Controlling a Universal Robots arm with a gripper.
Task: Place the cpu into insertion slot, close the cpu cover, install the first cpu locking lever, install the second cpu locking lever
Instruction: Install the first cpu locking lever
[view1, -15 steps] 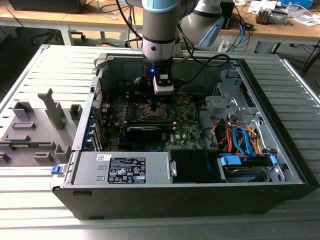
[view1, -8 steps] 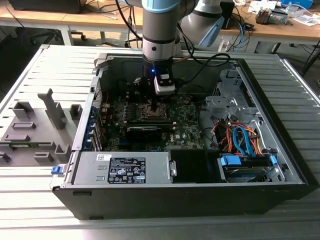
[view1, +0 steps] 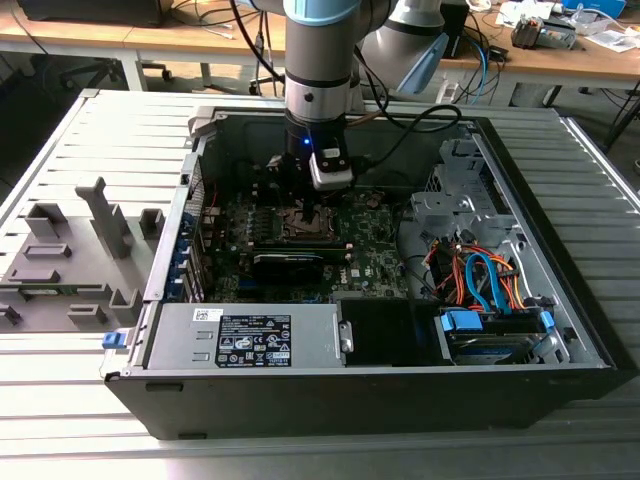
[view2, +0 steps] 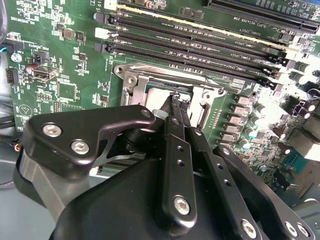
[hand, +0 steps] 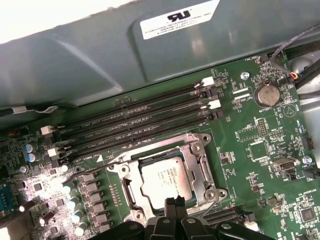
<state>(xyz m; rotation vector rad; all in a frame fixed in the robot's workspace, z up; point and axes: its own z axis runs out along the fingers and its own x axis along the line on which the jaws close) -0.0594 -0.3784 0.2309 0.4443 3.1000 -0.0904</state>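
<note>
The cpu (hand: 166, 178) lies flat in the insertion slot (hand: 129, 196) on the green board, its silver top facing up. The cpu cover (hand: 199, 167) is down around it as a metal frame, also seen in the second wrist view (view2: 134, 80). A thin wire lever (hand: 85, 170) sticks out beside the socket. My gripper (hand: 175, 201) is shut, its black fingertips pressed together at the socket's edge right by the chip, with nothing seen between them. In the exterior view the gripper (view1: 306, 203) hangs just above the socket (view1: 303, 224) inside the open computer case.
Long black memory slots (hand: 135, 120) run beside the socket, and a coin battery (hand: 265, 93) sits further off. The case wall (view1: 200, 180), a power supply (view1: 250, 335) and a drive bay with orange and blue cables (view1: 480, 280) surround the board. Grey fixtures (view1: 70, 260) stand on the table at the exterior view's left.
</note>
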